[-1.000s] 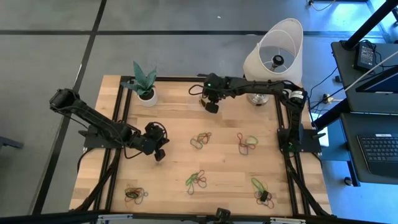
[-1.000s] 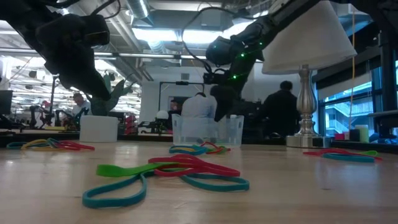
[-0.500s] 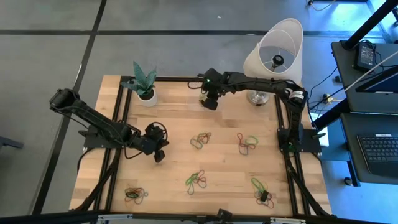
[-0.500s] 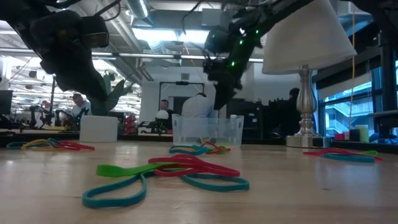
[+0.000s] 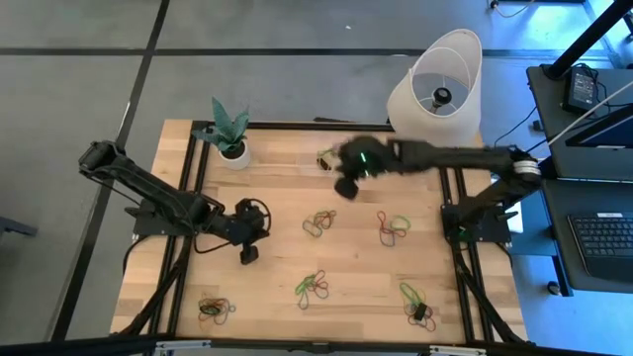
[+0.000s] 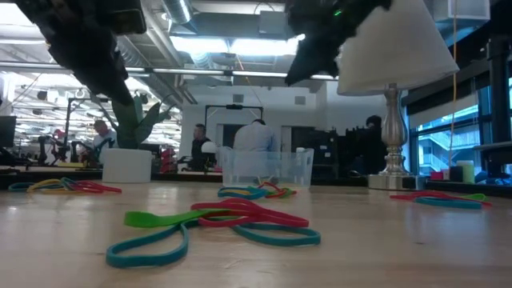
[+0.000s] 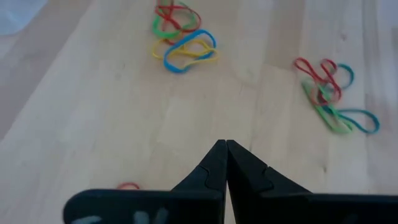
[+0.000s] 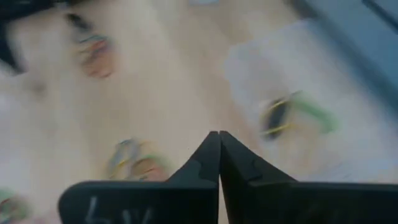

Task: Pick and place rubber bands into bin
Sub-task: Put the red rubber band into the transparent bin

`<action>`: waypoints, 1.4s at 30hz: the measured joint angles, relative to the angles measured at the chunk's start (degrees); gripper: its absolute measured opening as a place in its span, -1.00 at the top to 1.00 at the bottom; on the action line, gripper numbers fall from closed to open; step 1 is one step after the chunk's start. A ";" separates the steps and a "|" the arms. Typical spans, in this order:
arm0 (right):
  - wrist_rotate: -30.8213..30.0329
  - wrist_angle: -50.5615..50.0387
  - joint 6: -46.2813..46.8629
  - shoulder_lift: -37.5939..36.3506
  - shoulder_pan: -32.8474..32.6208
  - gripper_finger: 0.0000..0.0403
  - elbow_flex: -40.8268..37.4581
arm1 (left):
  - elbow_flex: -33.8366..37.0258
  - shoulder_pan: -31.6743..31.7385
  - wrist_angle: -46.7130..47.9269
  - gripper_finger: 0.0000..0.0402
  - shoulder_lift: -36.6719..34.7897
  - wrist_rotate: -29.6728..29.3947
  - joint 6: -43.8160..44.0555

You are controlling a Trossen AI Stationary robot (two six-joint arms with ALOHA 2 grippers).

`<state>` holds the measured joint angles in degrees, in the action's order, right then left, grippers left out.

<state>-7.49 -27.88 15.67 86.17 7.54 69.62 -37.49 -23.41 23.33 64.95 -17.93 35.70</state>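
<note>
Rubber bands lie in small clusters on the wooden table: one at mid-table (image 5: 318, 222), one to its right (image 5: 392, 227), one nearer the front (image 5: 313, 287), and one at each front corner (image 5: 214, 309) (image 5: 415, 302). The clear bin (image 5: 326, 158) stands at the far middle of the table with a few bands inside; it also shows in the low view (image 6: 266, 168). My right gripper (image 5: 346, 186) is shut and empty, above the table just on the near side of the bin. My left gripper (image 5: 247, 255) is shut and empty, left of the middle cluster.
A lamp (image 5: 435, 79) stands at the far right and a white plant pot (image 5: 233, 153) at the far left. A small black block (image 5: 420, 312) lies by the front right cluster. Bare wood lies between the clusters. People show in the room beyond the table.
My right gripper has swung away from above the bin toward the table's near edge and a little to the right, and its arm has folded back and risen. My left gripper has shifted slightly toward the near edge. The band clusters have stayed in place.
</note>
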 joint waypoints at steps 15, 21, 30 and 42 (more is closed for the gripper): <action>-12.20 2.71 33.75 -14.05 -28.49 0.99 -25.00 | -20.24 -6.30 21.43 0.98 14.07 5.16 -1.73; -12.44 -0.14 34.01 -16.41 -33.61 0.99 -26.84 | -31.58 -8.43 29.62 0.98 23.50 7.36 2.78; -12.44 -6.76 30.71 -21.38 -41.35 0.98 -26.84 | -40.50 -11.06 29.67 0.98 30.57 8.66 9.05; -12.44 -9.23 27.53 -22.25 -45.80 0.97 -26.84 | -42.23 -14.96 29.71 0.89 37.68 15.99 20.12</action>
<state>-19.93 -37.11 43.20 63.92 -38.26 42.78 -79.72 -38.37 53.03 102.63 -1.94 55.82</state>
